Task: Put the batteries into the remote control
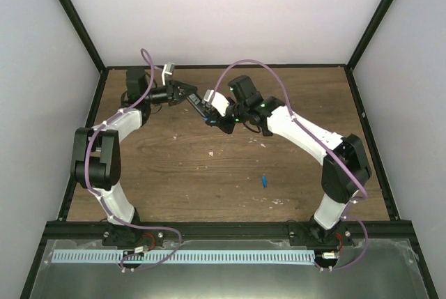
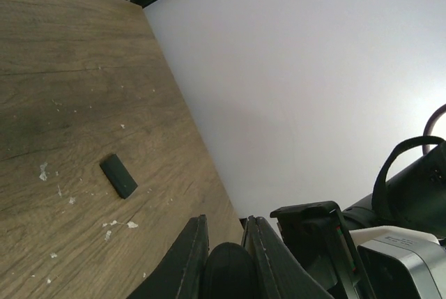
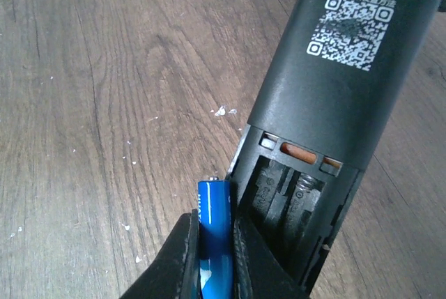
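Note:
The remote control (image 1: 199, 106), a slim black bar, hangs above the table's far middle. My left gripper (image 1: 187, 94) is shut on its end, which shows as a rounded black shape (image 2: 228, 271) between the fingers. In the right wrist view the remote control (image 3: 334, 69) has its back up and its battery compartment (image 3: 300, 201) open and bare. My right gripper (image 3: 214, 219) is shut on a blue battery (image 3: 214, 233), which stands just outside the compartment's left wall. A second battery (image 1: 265, 180) lies on the wood, near the right arm.
A small black cover piece (image 2: 118, 175) lies flat on the wooden table (image 1: 174, 166) among pale specks of debris (image 2: 43, 171). White walls and black frame posts (image 1: 73, 17) close the table in at the back and sides.

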Motion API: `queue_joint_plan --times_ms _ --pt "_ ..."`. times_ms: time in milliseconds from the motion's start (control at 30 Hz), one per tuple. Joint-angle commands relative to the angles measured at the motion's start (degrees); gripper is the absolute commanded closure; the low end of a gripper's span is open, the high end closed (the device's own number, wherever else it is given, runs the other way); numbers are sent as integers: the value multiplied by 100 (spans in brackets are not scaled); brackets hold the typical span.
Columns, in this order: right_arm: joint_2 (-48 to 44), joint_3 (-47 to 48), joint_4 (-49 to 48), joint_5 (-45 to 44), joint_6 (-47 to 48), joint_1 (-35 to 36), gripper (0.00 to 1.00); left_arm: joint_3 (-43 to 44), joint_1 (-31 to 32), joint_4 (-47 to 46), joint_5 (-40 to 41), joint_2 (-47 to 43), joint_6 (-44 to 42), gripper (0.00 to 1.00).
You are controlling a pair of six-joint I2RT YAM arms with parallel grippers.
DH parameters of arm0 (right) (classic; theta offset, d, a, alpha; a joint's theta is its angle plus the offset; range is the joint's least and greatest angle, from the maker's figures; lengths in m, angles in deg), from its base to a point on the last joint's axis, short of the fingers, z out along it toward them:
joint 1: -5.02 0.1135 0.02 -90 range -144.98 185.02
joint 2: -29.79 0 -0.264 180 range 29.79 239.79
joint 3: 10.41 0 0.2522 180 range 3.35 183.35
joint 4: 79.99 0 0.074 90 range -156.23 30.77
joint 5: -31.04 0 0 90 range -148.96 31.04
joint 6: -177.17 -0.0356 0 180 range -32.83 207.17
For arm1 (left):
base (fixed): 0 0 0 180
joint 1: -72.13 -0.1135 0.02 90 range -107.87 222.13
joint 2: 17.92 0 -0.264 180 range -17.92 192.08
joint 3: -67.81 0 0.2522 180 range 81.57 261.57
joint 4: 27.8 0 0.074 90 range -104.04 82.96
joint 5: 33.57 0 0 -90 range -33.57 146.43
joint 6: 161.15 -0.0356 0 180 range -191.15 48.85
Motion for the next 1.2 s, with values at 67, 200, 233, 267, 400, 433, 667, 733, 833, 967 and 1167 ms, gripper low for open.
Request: queue_joint_plan --times_ms 67,200,233,267,400,433,667,733,833,967,1167 --pt "-38 212 36 -253 18 14 94 106 11 -82 -113 -97 14 100" --pt "-280 137 -24 -363 -151 -87 95 -84 -111 -49 302 -172 -8 100" --pt "-369 77 -29 -317 -222 -164 95 -140 -200 -44 405 -197 3 100" --pt "-469 -13 -74 -282 -305 -252 95 -197 -249 -63 495 -223 20 100" --pt "-826 -604 -404 -324 -740 -648 95 -331 -532 -257 596 -299 157 100" --pt "-803 -713 -393 -349 -845 -772 95 -334 -569 -245 579 -306 146 100" --pt "-99 -973 -39 -1153 -1721 -893 96 -170 -666 44 497 -411 -17 100" --pt "77 -975 -21 -1253 -1935 -897 96 -115 -677 140 486 -399 -75 100" --pt "432 -873 101 -1441 -2058 -887 96 -77 -684 145 480 -372 -52 100" --pt "932 -621 447 -1778 -2054 -892 97 -45 -691 178 474 -354 -73 100" --pt "1307 -462 719 -2071 -2018 -890 96 -63 -699 203 486 -324 -100 100"
